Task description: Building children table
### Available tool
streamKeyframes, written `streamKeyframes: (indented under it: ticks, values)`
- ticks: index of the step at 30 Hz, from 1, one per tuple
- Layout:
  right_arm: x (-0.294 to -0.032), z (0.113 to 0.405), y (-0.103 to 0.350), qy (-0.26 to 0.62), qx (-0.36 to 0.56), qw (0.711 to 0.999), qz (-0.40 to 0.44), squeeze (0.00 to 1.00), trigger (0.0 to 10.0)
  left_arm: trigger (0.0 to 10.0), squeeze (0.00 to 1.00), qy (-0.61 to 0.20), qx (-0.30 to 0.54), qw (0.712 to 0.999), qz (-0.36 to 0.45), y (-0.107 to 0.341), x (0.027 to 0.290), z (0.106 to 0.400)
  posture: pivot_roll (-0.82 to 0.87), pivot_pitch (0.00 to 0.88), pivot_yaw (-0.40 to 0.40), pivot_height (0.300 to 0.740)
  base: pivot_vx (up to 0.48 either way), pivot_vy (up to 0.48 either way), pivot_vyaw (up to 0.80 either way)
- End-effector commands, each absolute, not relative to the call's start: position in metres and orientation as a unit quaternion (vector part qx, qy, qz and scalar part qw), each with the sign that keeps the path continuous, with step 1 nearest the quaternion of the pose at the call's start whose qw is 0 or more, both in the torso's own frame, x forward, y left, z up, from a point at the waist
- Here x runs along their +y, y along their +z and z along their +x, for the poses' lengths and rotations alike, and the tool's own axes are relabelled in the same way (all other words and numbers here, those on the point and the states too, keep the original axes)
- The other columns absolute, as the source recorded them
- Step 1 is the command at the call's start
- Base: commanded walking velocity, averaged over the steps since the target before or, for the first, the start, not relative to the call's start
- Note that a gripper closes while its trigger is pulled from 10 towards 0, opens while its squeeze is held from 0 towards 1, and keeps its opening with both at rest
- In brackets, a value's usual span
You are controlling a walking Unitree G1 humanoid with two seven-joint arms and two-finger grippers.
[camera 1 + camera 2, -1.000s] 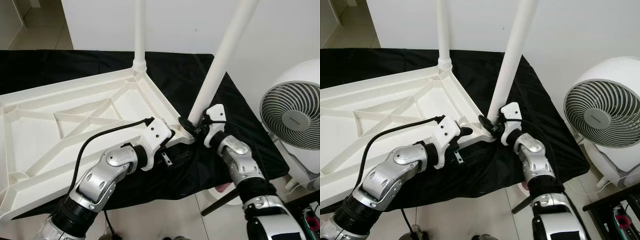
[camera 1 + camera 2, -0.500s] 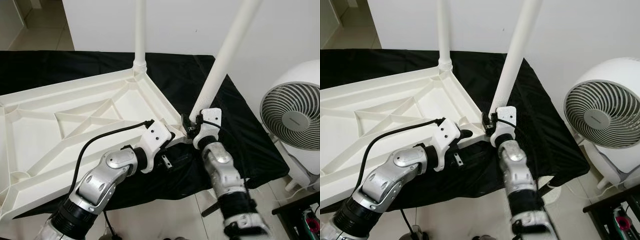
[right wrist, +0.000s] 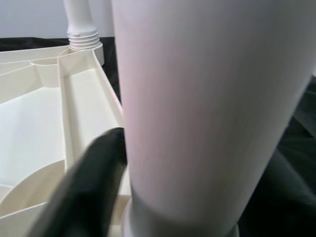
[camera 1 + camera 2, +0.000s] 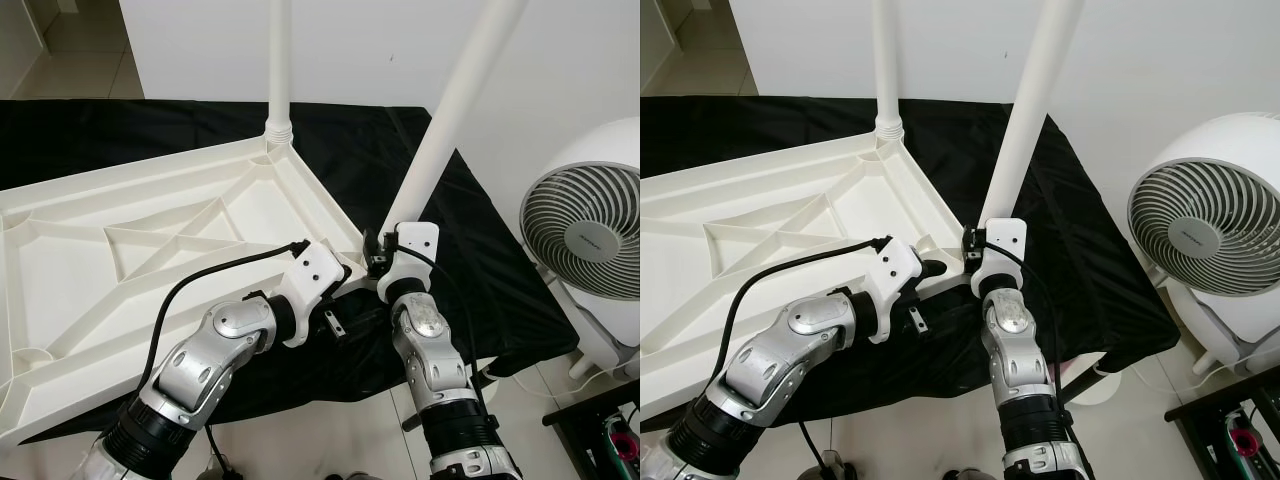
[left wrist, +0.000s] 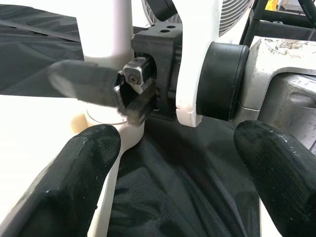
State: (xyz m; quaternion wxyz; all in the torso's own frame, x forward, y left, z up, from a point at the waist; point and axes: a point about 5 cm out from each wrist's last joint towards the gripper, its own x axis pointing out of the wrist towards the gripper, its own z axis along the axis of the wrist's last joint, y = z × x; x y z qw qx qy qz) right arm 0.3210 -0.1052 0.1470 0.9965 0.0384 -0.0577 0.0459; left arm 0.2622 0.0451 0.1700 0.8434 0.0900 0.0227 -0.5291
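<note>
An upside-down white tabletop point(image 4: 120, 200) lies on a black cloth point(image 4: 470, 250). One white leg point(image 4: 279, 60) stands upright in its far corner. A second white leg point(image 4: 450, 110) leans to the right out of the near right corner. My right gripper point(image 4: 378, 258) is shut on this leg's base; in the right wrist view the leg point(image 3: 207, 98) looms large with one black finger point(image 3: 84, 187) against it. My left gripper point(image 4: 345, 285) is open just left of that corner, its fingers point(image 5: 74, 187) spread wide, one over the tabletop, the other over the cloth.
A white round fan point(image 4: 585, 230) stands on the floor to the right, close to the cloth's edge. A dark rack point(image 4: 600, 430) sits at the lower right. A white wall rises behind the table. A black cable point(image 4: 200, 275) loops over my left arm.
My right forearm has swung left, from the leg's right side to its near side, with the gripper still at the leg's base. The left arm has hardly moved.
</note>
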Motion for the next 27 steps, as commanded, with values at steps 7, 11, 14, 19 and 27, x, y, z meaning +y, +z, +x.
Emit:
streamKeyframes:
  ticks: [7,11,14,19,27]
  values:
    - [-0.122,0.325,0.152,0.099,-0.063,0.992,0.049,1.00,10.0,10.0,0.00,-0.544,0.025,0.834,0.091,0.170,0.043,0.258,0.08,0.083,-0.089,0.740,0.000,0.000,0.00]
    - [-0.137,0.327,0.155,0.149,-0.064,0.986,0.036,0.00,10.0,10.0,0.00,-0.543,0.026,0.835,0.090,0.170,0.044,0.259,0.08,0.090,-0.084,0.740,0.000,0.000,0.00]
    - [-0.150,0.328,0.160,0.213,-0.069,0.975,0.002,0.00,10.0,10.0,0.00,-0.542,0.027,0.835,0.089,0.170,0.045,0.259,0.08,0.096,-0.082,0.740,0.000,0.000,0.00]
    - [-0.162,0.329,0.165,0.261,-0.068,0.963,-0.024,0.00,10.0,10.0,0.00,-0.541,0.027,0.836,0.091,0.171,0.046,0.260,0.09,0.096,-0.080,0.740,0.000,0.000,0.00]
    - [-0.153,0.335,0.159,0.351,-0.047,0.933,-0.059,0.00,10.0,10.0,0.00,-0.538,0.027,0.837,0.094,0.172,0.048,0.260,0.11,0.087,-0.073,0.740,0.000,0.000,0.00]
